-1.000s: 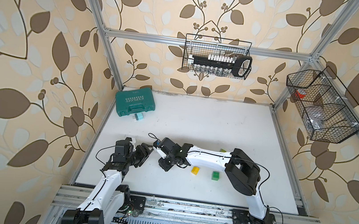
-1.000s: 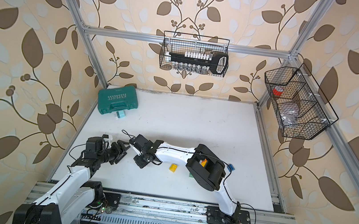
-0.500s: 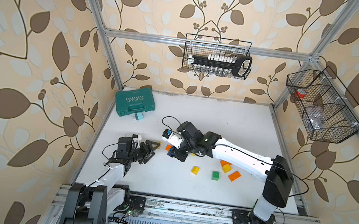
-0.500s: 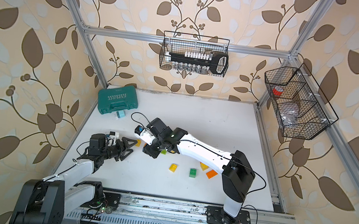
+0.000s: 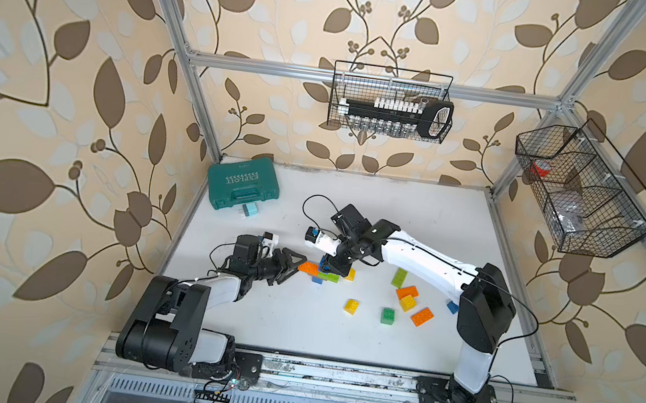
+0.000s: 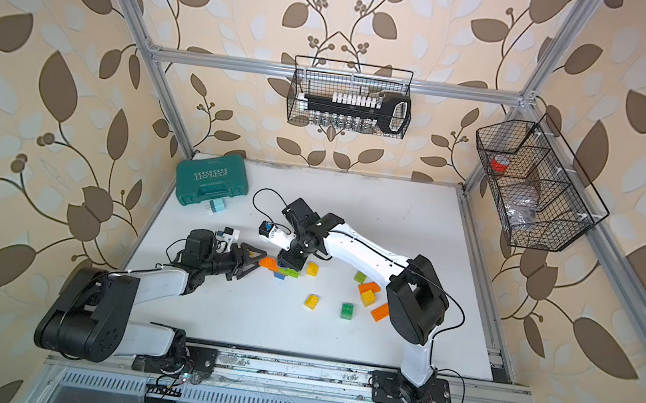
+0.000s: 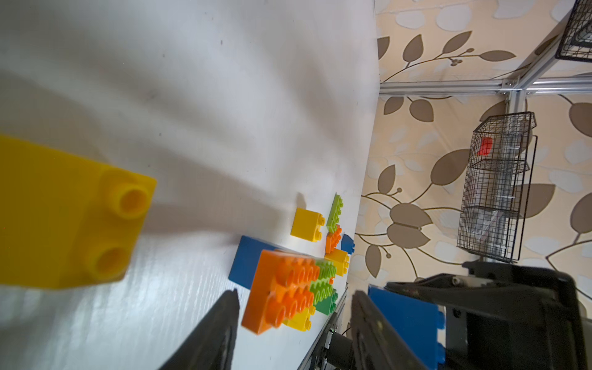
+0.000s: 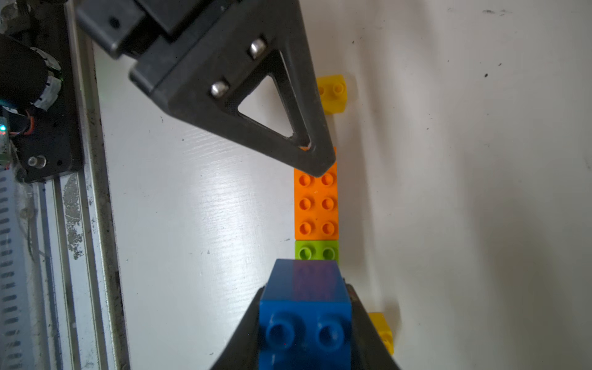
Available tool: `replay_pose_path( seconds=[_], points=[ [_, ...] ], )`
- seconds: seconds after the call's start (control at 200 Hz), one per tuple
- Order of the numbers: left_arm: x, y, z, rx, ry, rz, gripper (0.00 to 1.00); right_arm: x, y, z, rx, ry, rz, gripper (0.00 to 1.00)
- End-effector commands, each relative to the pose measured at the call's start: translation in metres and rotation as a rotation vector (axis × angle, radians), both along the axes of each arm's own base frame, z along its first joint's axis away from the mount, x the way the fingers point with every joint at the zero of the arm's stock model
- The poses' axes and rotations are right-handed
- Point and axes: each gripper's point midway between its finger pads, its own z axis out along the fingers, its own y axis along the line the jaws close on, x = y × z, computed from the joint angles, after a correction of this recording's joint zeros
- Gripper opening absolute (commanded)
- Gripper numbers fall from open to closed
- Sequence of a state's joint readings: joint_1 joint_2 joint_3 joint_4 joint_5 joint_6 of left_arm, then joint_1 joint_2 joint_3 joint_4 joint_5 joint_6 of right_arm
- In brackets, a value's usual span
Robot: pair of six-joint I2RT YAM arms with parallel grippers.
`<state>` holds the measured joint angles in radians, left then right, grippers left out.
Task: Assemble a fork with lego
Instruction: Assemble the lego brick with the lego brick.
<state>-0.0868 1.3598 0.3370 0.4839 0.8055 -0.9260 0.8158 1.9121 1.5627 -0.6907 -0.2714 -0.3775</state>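
Cameras: two overhead, two on the wrists.
Both top views look steeply down from high at the front onto the whole table [image 5: 297,325], far off, fields nearly equal. Left wrist view skims low across the table, close on the orange brick [image 7: 282,288]; right wrist view looks straight down on the same brick, farther off.

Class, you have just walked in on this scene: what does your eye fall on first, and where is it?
Most striking is the right gripper in mid-table, shut on a blue brick over a row of an orange brick and a green brick. The left gripper, open, is at the row's orange end. Colourful loose bricks lie scattered on the right side, and a teal case sits at the far left corner.
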Motion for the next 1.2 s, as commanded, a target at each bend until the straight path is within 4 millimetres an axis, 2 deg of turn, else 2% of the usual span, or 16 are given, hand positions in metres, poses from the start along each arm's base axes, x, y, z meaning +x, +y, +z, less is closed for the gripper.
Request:
replay_pose_path(
  seconds=[0.0,0.395,0.44,1.195],
  points=[
    [0.007,-0.009,0.013,-0.014,-0.077,-0.044,0.57,0.003,0.012,0.000,0.020,-0.003,0.048,0.27],
    [0.006,-0.014,0.004,-0.026,-0.058,-0.046,0.57,0.011,0.017,-0.022,-0.008,0.022,0.049,0.26],
    [0.004,-0.013,-0.006,-0.024,-0.025,-0.043,0.57,0.010,0.017,-0.024,-0.014,0.028,0.050,0.26],
    [0.000,-0.012,-0.012,-0.025,-0.015,-0.032,0.57,0.009,0.005,-0.052,-0.072,0.047,0.025,0.26]
  ],
)
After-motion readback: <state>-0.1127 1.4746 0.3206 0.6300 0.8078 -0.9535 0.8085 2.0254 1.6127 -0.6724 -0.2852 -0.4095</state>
